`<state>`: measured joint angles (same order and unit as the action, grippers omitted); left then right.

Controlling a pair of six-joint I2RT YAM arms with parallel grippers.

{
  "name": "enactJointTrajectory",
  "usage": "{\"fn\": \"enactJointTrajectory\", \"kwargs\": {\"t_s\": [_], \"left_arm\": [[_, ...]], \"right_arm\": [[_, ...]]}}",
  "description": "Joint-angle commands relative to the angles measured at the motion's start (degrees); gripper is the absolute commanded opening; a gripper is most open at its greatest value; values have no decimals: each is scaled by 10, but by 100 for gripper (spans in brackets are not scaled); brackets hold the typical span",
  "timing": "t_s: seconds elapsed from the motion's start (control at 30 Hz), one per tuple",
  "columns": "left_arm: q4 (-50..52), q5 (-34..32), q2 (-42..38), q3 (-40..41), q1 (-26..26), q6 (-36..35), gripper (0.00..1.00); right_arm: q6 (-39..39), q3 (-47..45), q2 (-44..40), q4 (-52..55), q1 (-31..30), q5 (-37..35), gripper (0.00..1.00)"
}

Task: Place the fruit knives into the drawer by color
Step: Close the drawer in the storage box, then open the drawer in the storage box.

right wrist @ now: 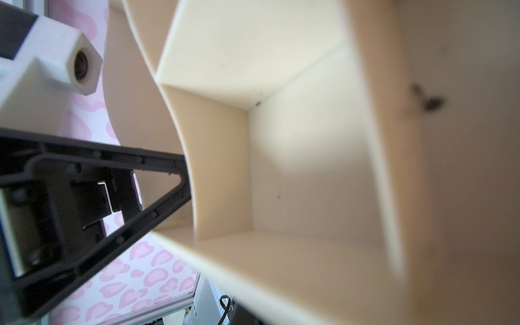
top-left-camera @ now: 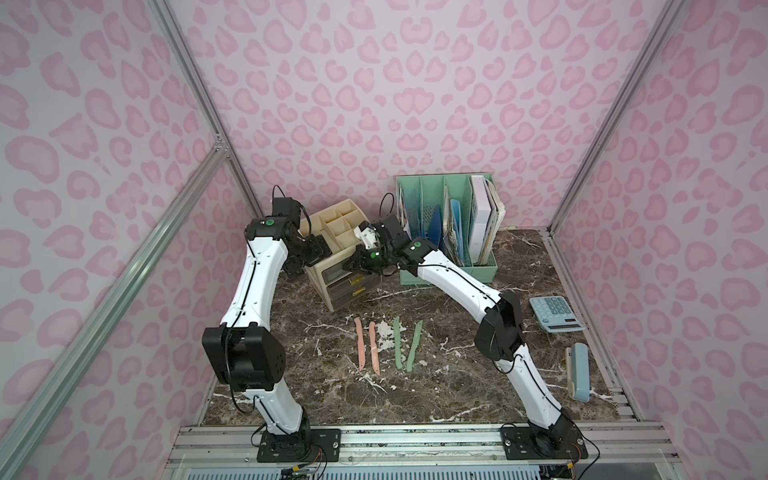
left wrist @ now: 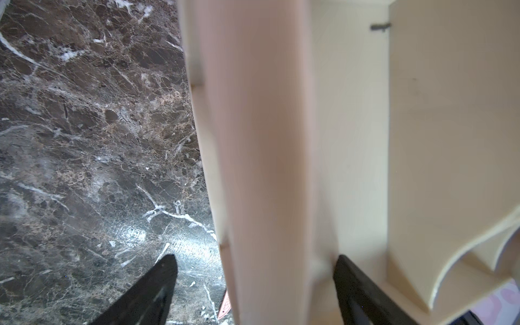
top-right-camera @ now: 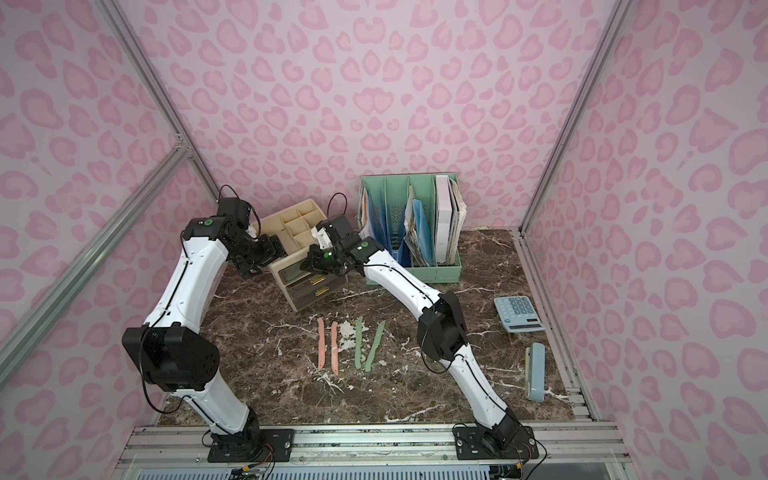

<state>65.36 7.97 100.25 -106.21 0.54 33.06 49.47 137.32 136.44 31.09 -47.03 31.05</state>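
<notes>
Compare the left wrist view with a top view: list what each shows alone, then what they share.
Left wrist only: close up, the left gripper, its open fingers straddling a side wall of the cream drawer organizer. Top view only: one salmon pink knife, two sage green knives, calculator, stapler, green file rack. Shared: marble tabletop, the other salmon pink knife and that organizer.

Dark marble tabletop [top-left-camera: 440, 395], veined white. At the back, against the pink spotted wall [top-left-camera: 374, 83], a mint-green file rack [top-left-camera: 449, 272] packed with folders and papers. Near the right edge, a pale blue calculator [top-left-camera: 555, 313]; closer to the front, a pale blue stapler [top-left-camera: 579, 376].
</notes>
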Motion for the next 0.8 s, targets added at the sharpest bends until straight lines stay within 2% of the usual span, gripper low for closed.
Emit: {"fn": "enactJointTrajectory", "kwargs": {"t_s": [0.0,0.13,0.37,0.53,0.77], "left_arm": [[20,-6,0,-7,2,3,88],[21,-3,-7,-19,2,5,88],[19,9,-31,-29,2,8,88],[15,15,-61,-17,-8,5,89],[11,-4,-116,12,-62,-27,90]], "right_arm": [[-7,-2,-20,39,0,-2,0],[-21,-46,-73,46,-2,-12,0],[-31,-178,-167,28,1,-24,34],[-36,-246,-219,24,2,-39,46],[-47,-322,-275,37,1,-69,65]]}}
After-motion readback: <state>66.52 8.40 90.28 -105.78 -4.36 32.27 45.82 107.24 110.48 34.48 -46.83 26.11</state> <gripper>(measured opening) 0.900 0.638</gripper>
